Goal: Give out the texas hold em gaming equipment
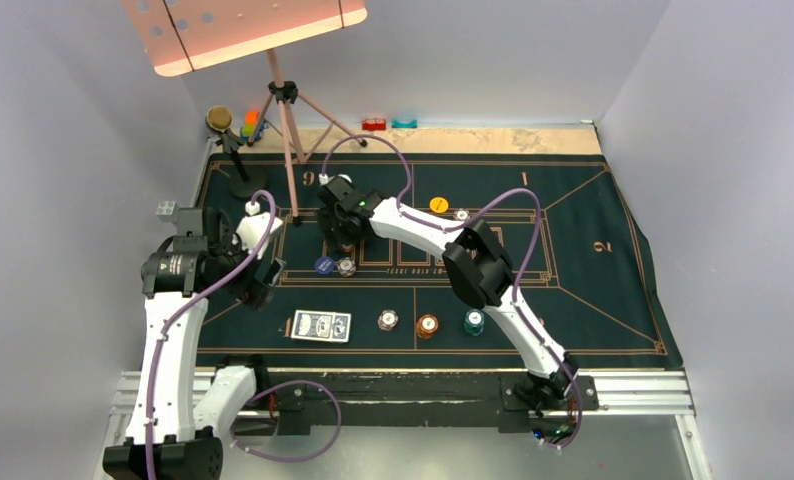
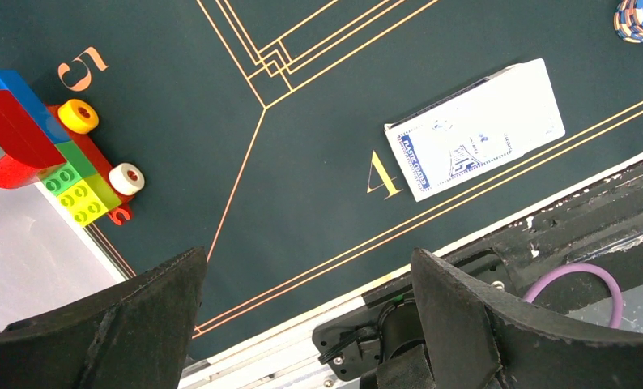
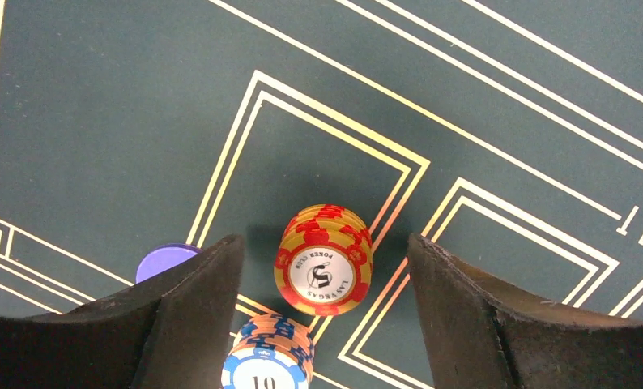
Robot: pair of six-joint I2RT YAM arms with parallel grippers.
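My right gripper (image 3: 325,247) is open, with a red-and-yellow poker chip stack (image 3: 325,270) standing on the mat between its fingers and touching neither. A blue-and-orange chip stack (image 3: 268,361) stands just in front of it, and a blue disc (image 3: 166,259) is half hidden behind the left finger. In the top view the right gripper (image 1: 338,242) covers the red stack, with the blue disc (image 1: 323,265) and the chip stack (image 1: 346,267) beside it. The card deck (image 1: 321,325) (image 2: 474,140) lies near the front edge. My left gripper (image 2: 306,316) (image 1: 263,280) is open and empty.
Three chip stacks (image 1: 388,320) (image 1: 427,325) (image 1: 473,322) stand in a row near the front. A yellow disc (image 1: 438,204) lies mid-mat. Toy blocks (image 2: 51,146) sit at the mat's left edge. A tripod stand (image 1: 288,150) rises at the back left. The metal rail (image 1: 423,390) runs along the front.
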